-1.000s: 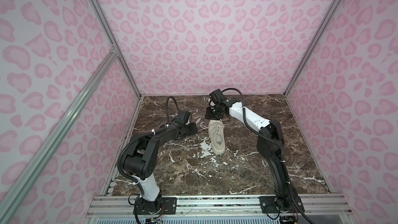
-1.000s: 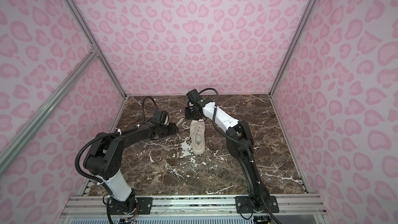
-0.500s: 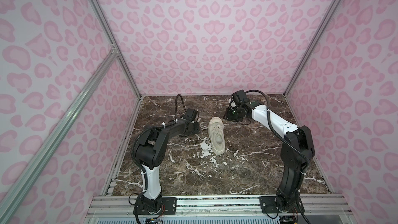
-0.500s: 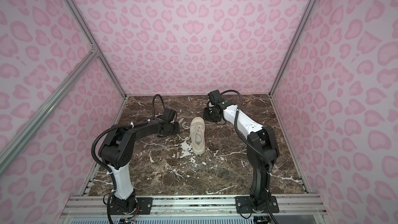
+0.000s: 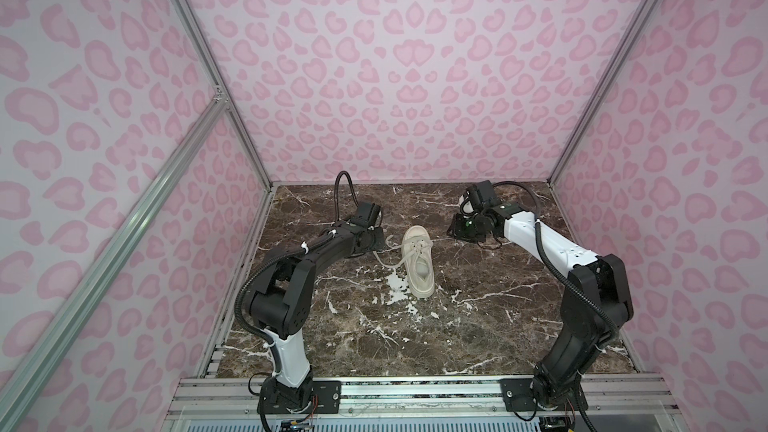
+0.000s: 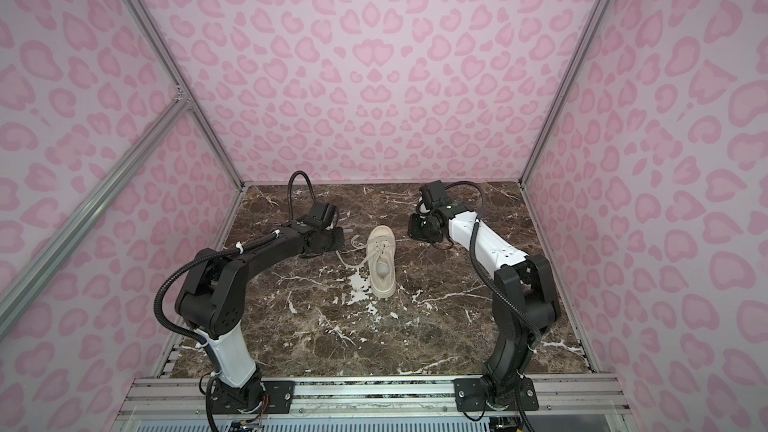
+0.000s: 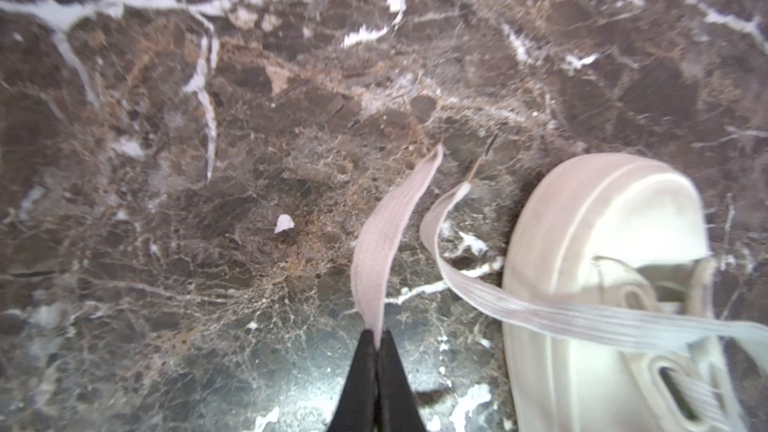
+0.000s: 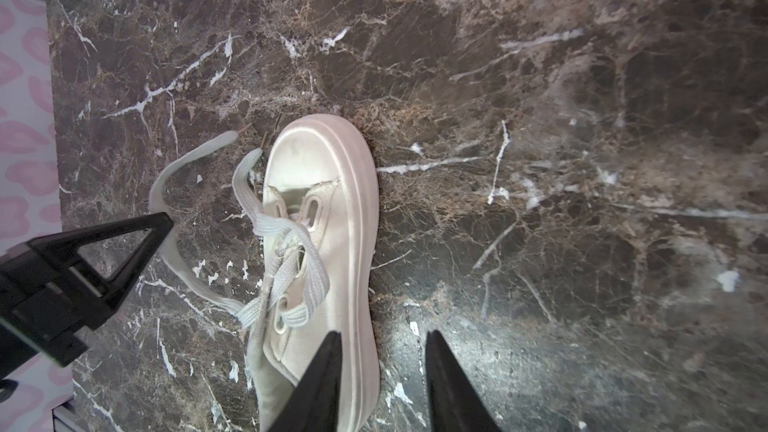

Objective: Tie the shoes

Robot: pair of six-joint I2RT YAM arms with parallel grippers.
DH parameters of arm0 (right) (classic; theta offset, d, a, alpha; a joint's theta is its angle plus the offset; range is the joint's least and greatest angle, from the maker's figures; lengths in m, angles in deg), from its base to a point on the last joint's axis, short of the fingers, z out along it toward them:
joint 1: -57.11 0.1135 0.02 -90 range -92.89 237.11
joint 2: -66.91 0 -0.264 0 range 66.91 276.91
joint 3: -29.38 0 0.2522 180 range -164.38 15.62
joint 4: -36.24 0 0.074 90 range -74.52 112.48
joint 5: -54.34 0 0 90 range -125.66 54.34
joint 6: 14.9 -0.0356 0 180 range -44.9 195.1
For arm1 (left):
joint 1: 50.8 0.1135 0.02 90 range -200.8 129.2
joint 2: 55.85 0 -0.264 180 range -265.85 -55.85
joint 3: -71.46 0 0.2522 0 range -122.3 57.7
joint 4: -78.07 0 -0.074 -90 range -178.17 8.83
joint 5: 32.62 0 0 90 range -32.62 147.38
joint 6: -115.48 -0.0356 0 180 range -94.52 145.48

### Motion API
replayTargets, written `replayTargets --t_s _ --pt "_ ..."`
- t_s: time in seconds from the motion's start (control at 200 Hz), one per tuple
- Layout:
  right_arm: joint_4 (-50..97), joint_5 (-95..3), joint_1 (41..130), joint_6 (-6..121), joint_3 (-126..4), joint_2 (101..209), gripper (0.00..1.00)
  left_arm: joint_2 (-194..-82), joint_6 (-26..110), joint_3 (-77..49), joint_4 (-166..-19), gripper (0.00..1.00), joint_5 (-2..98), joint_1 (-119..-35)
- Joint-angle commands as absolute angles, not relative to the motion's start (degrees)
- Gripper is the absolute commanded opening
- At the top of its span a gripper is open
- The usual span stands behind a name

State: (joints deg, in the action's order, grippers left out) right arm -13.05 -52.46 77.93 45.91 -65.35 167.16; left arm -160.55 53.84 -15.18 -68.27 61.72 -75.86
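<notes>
The left claw (image 7: pixel 377 342) is pinched shut on one flat cream lace (image 7: pixel 388 238) of the cream low-top platform sneaker (image 7: pixel 602 243), which lies on the brown marble table (image 7: pixel 187 160) just beside it, between both claws. The right claw (image 8: pixel 382 340) hangs parted and empty beside the sneaker's sole. No knot is begun, I judge. Next, the left claw must carry its lace over the toe to the right, while the right claw backs away.
</notes>
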Motion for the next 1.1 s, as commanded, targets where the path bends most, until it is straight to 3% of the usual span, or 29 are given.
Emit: replayTargets --t_s 0.0,0.31,0.78,1.095 --pt "-11.45 -52.73 77.52 45.97 -64.37 166.44 0.36 -159.54 50.62 -18.82 -66.46 0.07 61.97 -76.13" --pt "-11.01 -53.26 74.11 46.03 -59.4 161.73 0.36 -166.15 42.88 -35.34 -64.88 0.07 58.08 -79.19" --pt "-14.37 -53.95 63.33 47.45 -47.7 147.25 0.37 -186.33 31.61 -60.63 -69.19 0.07 46.85 -89.71" --pt "-15.65 -54.91 59.74 48.34 -45.39 143.47 0.38 -192.19 30.22 -64.64 -66.64 0.08 39.06 -93.1"
